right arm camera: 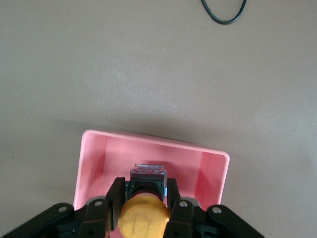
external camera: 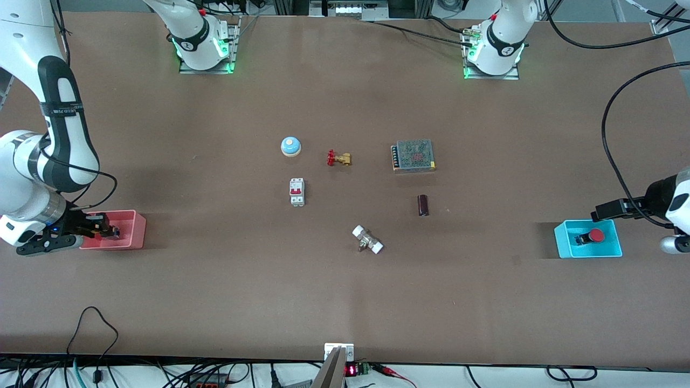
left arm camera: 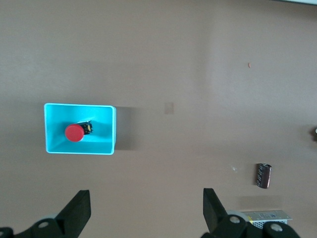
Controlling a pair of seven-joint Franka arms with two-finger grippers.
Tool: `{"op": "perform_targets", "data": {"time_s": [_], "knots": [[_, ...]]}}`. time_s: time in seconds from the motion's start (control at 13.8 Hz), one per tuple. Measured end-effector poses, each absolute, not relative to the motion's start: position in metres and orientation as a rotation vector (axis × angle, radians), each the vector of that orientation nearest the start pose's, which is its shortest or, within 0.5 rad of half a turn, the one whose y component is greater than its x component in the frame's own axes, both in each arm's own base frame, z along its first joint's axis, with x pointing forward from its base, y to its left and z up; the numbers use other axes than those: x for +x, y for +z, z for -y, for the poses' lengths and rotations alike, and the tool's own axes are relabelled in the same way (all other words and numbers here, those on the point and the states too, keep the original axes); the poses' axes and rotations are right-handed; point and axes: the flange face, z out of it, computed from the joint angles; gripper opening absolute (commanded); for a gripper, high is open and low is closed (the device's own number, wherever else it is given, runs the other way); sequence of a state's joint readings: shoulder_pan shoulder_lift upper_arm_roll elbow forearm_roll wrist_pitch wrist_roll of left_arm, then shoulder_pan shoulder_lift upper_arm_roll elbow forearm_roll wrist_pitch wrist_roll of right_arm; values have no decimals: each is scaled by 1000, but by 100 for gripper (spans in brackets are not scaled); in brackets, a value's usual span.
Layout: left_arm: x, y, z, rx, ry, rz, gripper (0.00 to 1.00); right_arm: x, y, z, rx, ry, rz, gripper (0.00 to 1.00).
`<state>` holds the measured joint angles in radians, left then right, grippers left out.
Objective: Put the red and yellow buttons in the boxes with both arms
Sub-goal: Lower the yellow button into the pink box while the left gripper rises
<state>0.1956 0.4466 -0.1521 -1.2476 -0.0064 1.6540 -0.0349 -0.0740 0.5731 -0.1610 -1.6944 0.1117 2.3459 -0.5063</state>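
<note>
My right gripper (external camera: pixel 103 227) is shut on the yellow button (right arm camera: pixel 145 218), its fingers (right arm camera: pixel 115 191) clamping the black base. It holds the button above the pink-red box (external camera: pixel 133 230), which also shows in the right wrist view (right arm camera: pixel 148 148). In the front view the gripper hides the yellow button. The red button (external camera: pixel 595 235) lies in the cyan-blue box (external camera: pixel 563 243) at the left arm's end of the table. My left gripper (external camera: pixel 597 212) is open and empty, up over the table by that box's rim. In the left wrist view the gripper (left arm camera: pixel 146 198) is off to one side of the box (left arm camera: pixel 106 130) and the red button (left arm camera: pixel 74 132).
In the middle of the table lie a blue-and-white bell (external camera: pixel 290 146), a brass valve (external camera: pixel 339 158), a circuit breaker (external camera: pixel 297 192), a mesh-topped power supply (external camera: pixel 413 156), a dark cylinder (external camera: pixel 423 205) and a white-ended fitting (external camera: pixel 367 240). A black cable loops near the left arm.
</note>
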Motion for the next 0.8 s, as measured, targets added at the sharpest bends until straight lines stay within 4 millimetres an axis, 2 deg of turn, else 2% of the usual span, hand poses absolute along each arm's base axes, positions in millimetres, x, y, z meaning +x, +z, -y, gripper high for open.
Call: {"op": "perform_targets", "data": {"time_s": [0.29,0.44,0.65,0.8], "knots": [[678,520,-13,-3159,46,95,100,667,259,146,-3148,-89,366,16],[671,523,-6,-3146,43,101,100,667,257,146,-3148,-86,367,18],[656,531,-32,-3138,49,167,100,667,257,146,-3147,-85,368,19],[643,544,-51,-3137,32,213,100,667,256,146,-3148,-88,369,19]]}}
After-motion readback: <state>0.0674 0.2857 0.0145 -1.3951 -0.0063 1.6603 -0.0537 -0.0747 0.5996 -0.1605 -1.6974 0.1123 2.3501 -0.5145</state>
